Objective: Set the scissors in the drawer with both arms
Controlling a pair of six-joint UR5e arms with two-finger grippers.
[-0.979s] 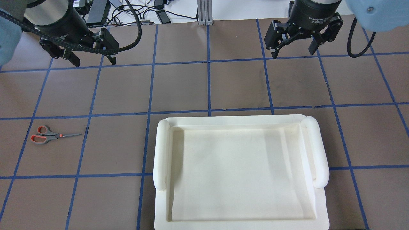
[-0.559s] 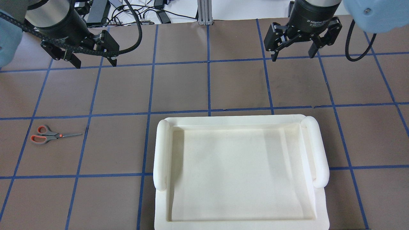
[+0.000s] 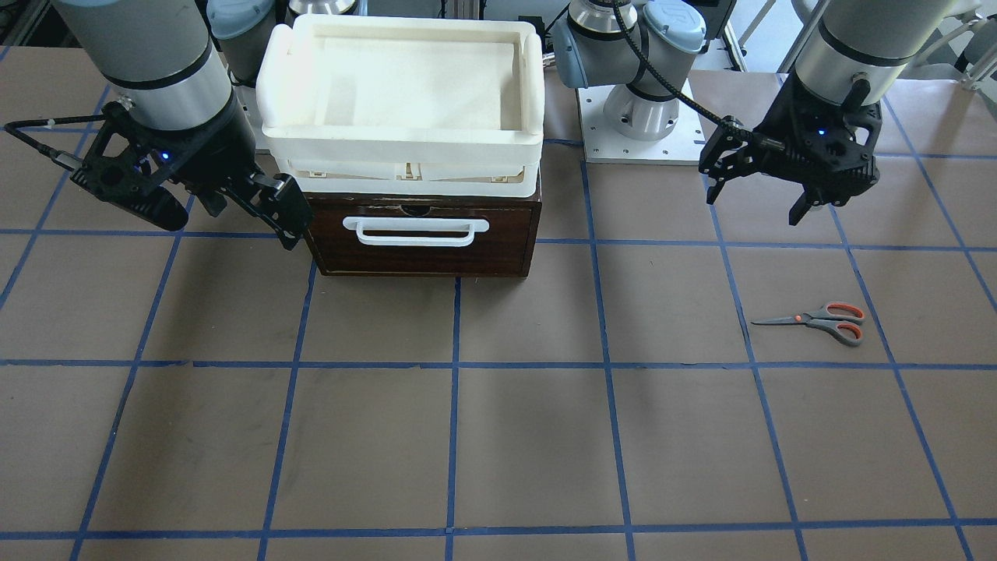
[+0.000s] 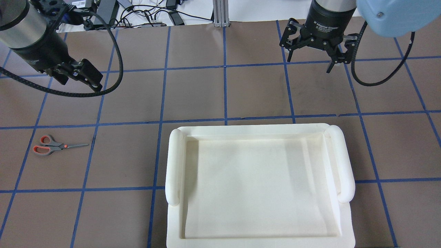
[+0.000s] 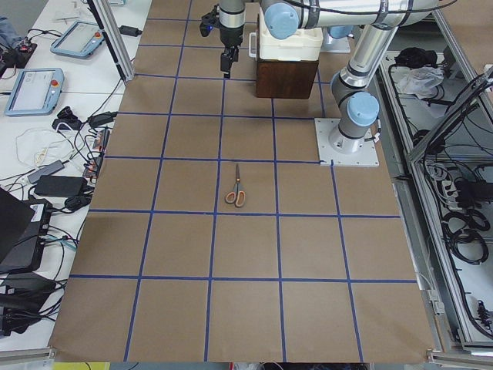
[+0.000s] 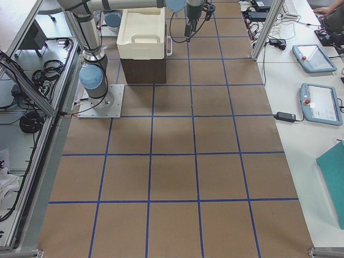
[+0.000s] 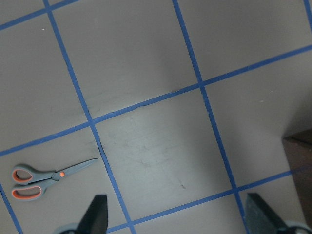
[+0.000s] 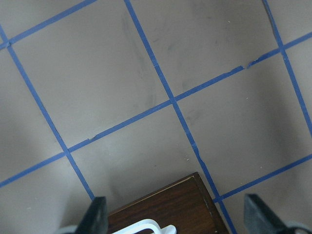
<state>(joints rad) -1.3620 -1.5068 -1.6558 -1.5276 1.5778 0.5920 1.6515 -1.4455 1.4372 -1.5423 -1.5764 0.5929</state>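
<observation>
The scissors (image 4: pixel 51 146) lie flat on the brown table at my left, handles outward and blades toward the middle; they also show in the front view (image 3: pixel 826 319) and low left in the left wrist view (image 7: pixel 44 176). My left gripper (image 4: pixel 81 82) hangs open and empty above the table, well beyond the scissors (image 5: pixel 236 193). The dark brown drawer (image 3: pixel 420 234) is closed, with its white bar handle (image 3: pixel 415 231) facing away from me. My right gripper (image 3: pixel 230 226) hovers open and empty beside the drawer's front corner (image 8: pixel 165 214).
A cream-white foam tray (image 4: pixel 248 129) sits on top of the drawer cabinet. Cables and power bricks (image 4: pixel 137 13) lie past the table's far edge. Tablets (image 6: pixel 320 102) rest on side benches. Blue tape lines grid the table.
My left gripper has swung outward to the left and turned, coming somewhat nearer the scissors. My right gripper has rotated in place. The scissors have not moved.
</observation>
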